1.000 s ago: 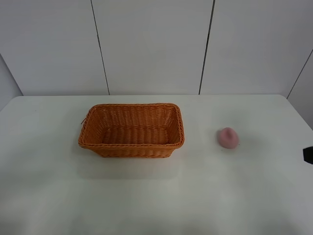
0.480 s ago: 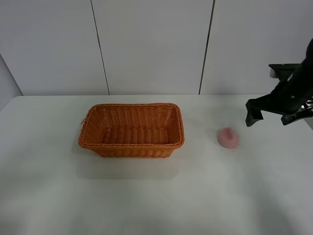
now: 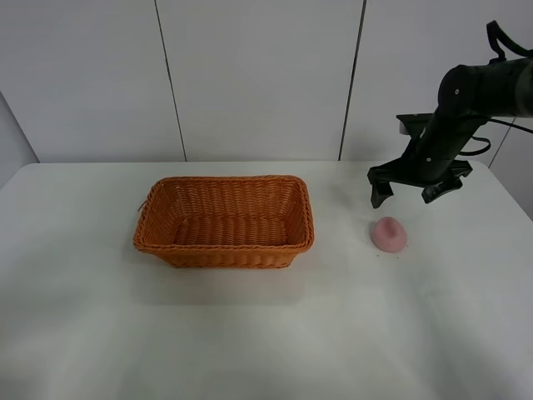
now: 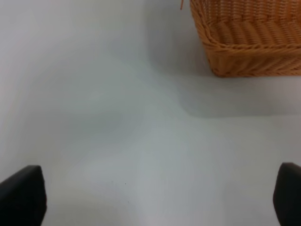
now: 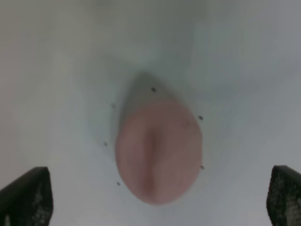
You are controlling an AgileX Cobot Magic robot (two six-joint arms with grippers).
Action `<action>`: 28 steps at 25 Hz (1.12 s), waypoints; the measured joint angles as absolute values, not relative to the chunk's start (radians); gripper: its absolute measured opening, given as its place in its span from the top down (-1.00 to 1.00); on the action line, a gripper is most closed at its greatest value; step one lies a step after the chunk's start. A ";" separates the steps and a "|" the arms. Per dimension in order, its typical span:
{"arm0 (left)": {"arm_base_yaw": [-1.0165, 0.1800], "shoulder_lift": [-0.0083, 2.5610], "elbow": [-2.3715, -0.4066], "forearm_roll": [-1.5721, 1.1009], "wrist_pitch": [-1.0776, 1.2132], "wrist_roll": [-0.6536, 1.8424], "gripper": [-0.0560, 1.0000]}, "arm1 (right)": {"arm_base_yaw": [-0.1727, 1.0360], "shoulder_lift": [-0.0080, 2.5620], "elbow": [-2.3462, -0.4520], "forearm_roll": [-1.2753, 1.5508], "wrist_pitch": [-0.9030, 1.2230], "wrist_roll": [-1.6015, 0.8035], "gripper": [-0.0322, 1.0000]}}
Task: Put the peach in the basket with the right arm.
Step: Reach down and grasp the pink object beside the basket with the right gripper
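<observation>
The pale pink peach [image 3: 389, 234] rests on the white table, right of the orange-brown wicker basket [image 3: 225, 220]. My right gripper [image 3: 406, 195] hangs open just above and behind the peach, at the end of the black right arm [image 3: 466, 96]. In the right wrist view the peach [image 5: 159, 149] lies centred between the two spread fingertips [image 5: 26, 195]. The left wrist view shows a corner of the basket [image 4: 247, 37] and the tips of my open left gripper [image 4: 155, 197] over bare table. The left arm is out of the exterior view.
The white table [image 3: 266, 333] spreads around the basket, with its right edge well beyond the peach. Grey wall panels stand behind the table's far edge.
The right arm has swung in from the right edge of the view and moved leftward and over the peach. Peach and basket have not moved.
</observation>
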State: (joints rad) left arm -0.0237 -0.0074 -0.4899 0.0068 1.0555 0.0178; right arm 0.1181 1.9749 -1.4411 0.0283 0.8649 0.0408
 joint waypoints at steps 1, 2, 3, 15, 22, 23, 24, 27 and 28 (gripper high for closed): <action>-0.024 -0.007 -0.490 0.007 1.055 0.018 -0.99 | 0.118 1.980 -1.441 0.024 0.864 0.050 -0.41; -0.024 -0.007 -0.490 0.007 1.055 0.018 -0.99 | 0.118 1.985 -1.441 0.017 0.863 0.057 -0.41; -0.024 -0.007 -0.490 0.007 1.055 0.018 -0.99 | 0.117 1.991 -1.441 0.011 0.863 0.063 -0.41; -0.024 -0.007 -0.490 0.007 1.055 0.018 -0.99 | 0.117 2.158 -1.441 0.000 0.832 0.070 -0.41; -0.024 -0.007 -0.490 0.007 1.055 0.018 -0.99 | 0.117 2.175 -1.441 0.006 0.812 0.070 -0.05; -0.024 -0.007 -0.490 0.007 1.055 0.018 -0.99 | 0.117 2.175 -1.441 0.006 0.812 0.073 0.13; -0.024 -0.007 -0.490 0.007 1.055 0.018 -0.99 | 0.117 2.175 -1.441 0.006 0.812 0.075 0.34; -0.024 -0.007 -0.490 0.007 1.055 0.018 -0.99 | 0.117 2.170 -1.446 0.006 0.814 0.084 0.84; -0.024 -0.007 -0.490 0.007 1.055 0.018 -0.99 | 0.117 2.165 -1.449 0.006 0.816 0.086 0.91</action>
State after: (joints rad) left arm -0.0237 -0.0074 -0.4899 0.0068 1.0555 0.0178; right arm 0.1170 2.1649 -1.4487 0.0058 0.8159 0.0856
